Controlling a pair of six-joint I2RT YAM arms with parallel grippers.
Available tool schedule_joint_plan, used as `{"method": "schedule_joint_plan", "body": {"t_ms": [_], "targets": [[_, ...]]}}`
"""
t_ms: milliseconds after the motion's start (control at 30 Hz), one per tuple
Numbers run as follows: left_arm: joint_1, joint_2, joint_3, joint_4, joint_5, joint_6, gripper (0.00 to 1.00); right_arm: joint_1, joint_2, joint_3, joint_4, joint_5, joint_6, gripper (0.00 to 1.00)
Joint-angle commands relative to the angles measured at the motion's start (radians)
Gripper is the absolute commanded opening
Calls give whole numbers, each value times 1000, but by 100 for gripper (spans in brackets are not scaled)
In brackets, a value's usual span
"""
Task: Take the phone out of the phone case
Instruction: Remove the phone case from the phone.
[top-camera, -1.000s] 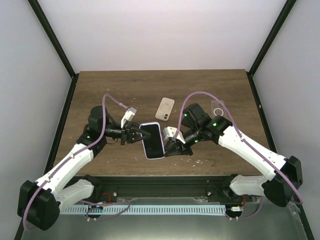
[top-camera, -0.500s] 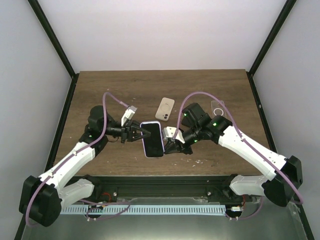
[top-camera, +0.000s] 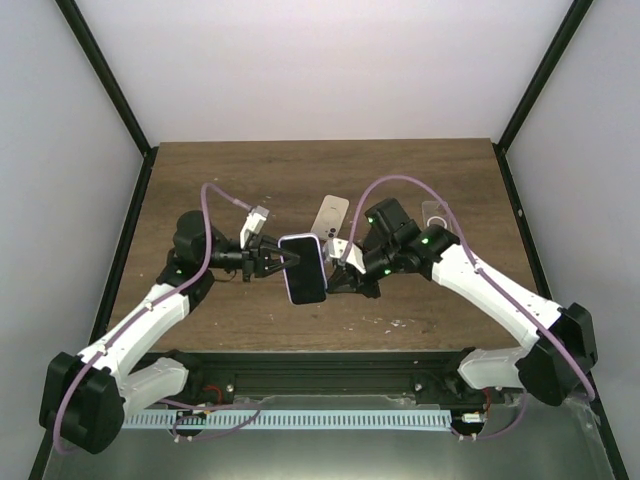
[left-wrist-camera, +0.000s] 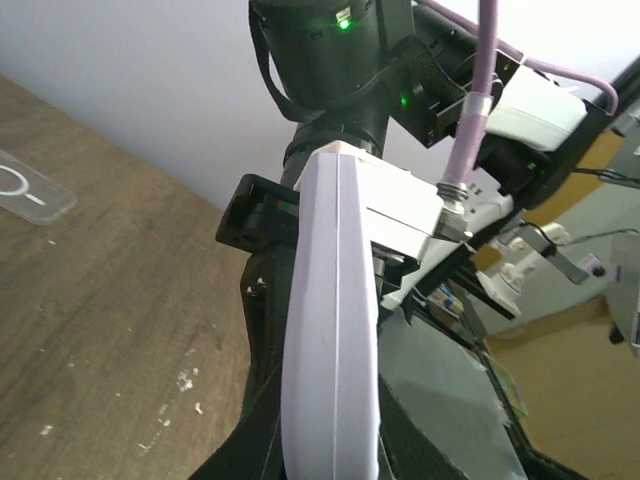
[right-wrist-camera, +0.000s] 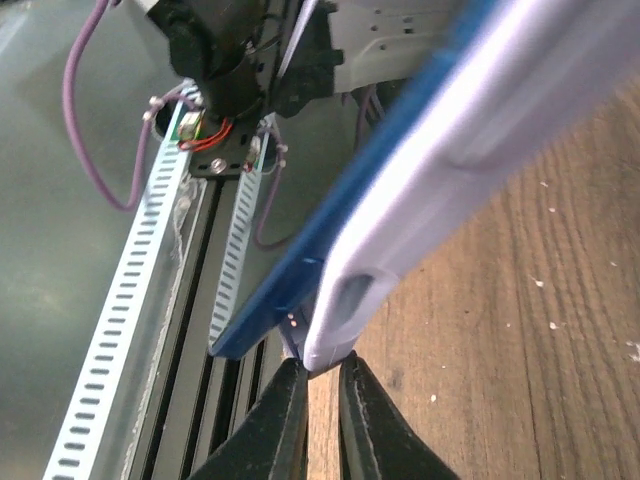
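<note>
We are clamping the phone's (top-camera: 303, 270) left edge in the left gripper (top-camera: 281, 258), the right gripper (right-wrist-camera: 322, 385) pinching its case (right-wrist-camera: 480, 120).

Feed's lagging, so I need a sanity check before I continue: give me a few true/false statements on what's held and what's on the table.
1. The left gripper and right gripper both grip the cased phone. True.
2. Its case is black. False: it is lavender.
3. A beige phone lies on the table. True.
4. The left gripper holds the clear case. False: it lies on the table, far right.
</note>
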Motion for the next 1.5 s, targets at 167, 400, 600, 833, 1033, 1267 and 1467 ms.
{"method": "schedule_joint_plan", "body": {"t_ms": [167, 400, 600, 833, 1033, 1267, 1467], "targets": [[-26, -16, 6, 85, 106, -63, 0, -96, 92, 84, 291, 9, 205, 5], [-26, -22, 4, 62, 97, -47, 0, -95, 121, 136, 259, -106, 233, 25], [-26, -10, 14, 46, 93, -37, 0, -95, 86, 122, 255, -141, 248, 31], [-26, -4, 17, 11, 79, -9, 0, -95, 74, 139, 276, -378, 326, 63], [-25, 9, 26, -18, 63, 19, 0, -93, 149, 163, 311, -400, 453, 44], [-26, 35, 48, -183, -68, 74, 0, -94, 158, 120, 326, -409, 493, 20], [-26, 76, 108, -301, -295, 77, 17, -102, 86, 21, 245, -286, 480, 1]]}}
